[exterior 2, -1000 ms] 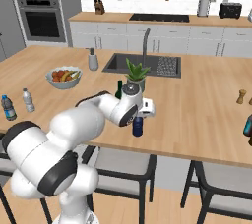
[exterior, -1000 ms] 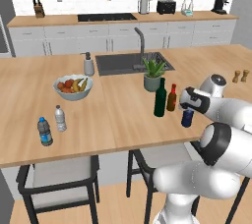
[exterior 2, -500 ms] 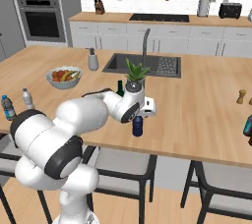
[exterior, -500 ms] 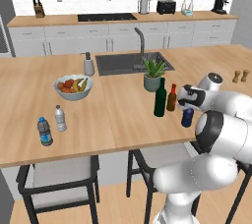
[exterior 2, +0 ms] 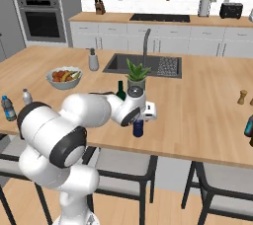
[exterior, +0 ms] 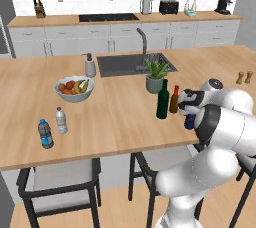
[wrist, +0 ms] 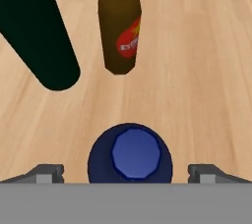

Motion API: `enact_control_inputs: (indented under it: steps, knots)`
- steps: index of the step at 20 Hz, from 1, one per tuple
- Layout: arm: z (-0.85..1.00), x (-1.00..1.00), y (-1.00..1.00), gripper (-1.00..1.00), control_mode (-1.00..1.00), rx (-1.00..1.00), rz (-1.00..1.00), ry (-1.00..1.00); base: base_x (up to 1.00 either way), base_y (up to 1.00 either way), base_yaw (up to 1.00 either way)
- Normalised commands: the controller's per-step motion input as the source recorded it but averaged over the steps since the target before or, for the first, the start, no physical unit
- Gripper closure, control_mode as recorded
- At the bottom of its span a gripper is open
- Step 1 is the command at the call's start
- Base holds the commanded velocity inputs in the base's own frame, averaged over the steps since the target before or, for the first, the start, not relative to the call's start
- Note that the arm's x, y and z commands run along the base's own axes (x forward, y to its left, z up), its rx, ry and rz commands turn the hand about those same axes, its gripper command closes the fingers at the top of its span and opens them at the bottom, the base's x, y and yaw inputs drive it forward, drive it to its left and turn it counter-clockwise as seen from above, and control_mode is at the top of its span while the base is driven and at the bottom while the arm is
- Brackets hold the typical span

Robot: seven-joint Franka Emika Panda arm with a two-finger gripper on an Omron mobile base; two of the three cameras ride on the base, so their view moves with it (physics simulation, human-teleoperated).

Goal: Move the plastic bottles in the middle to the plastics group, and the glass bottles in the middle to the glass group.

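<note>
The navy-blue plastic bottle (exterior: 189, 121) (exterior 2: 138, 128) (wrist: 130, 154) stands upright near the counter's front edge. My gripper (exterior: 189, 108) (exterior 2: 141, 116) (wrist: 126, 171) hovers right above its cap, open, one fingertip on each side of the bottle and not touching it. Just behind stand the tall dark green glass bottle (exterior: 162, 100) (exterior 2: 120, 90) (wrist: 34, 31) and the amber bottle (exterior: 174, 100) (wrist: 120, 26) with a red cap. Far to the left are two clear water bottles, one blue-capped (exterior: 45, 133) (exterior 2: 7, 108) and one white-capped (exterior: 61, 120) (exterior 2: 26, 96).
A potted plant (exterior: 155, 75) stands behind the bottles, beside the sink (exterior: 132, 63). A fruit bowl (exterior: 73, 88) and soap dispenser (exterior: 89, 65) sit to the left. Two shakers (exterior: 244, 77) are at the far right. A dark bottle (exterior 2: 248, 128) shows at the counter's right edge.
The arm has swung its elbow higher and the hand has edged slightly left over the navy bottle. The jaws stay open. No bottle has moved.
</note>
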Motion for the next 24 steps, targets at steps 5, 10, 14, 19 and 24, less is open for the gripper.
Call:
enact_control_inputs:
  steps: [5,10,14,19,24]
  knots:
    - [-0.03,0.00,0.00,-1.00,-1.00,0.00,0.00,0.00,0.00,0.00,0.00]
    - [-0.10,0.00,0.00,-1.00,-1.00,0.00,0.00,0.00,0.00,0.00,0.00]
    - [0.00,0.00,0.00,1.00,-1.00,0.00,0.00,0.00,0.00,0.00,0.00]
    - [0.10,-0.19,0.00,1.00,-1.00,0.00,0.00,-0.05,0.00,0.00,0.00]
    - [0.34,-0.29,0.00,1.00,-1.00,0.00,0.00,-0.02,0.00,0.00,0.00]
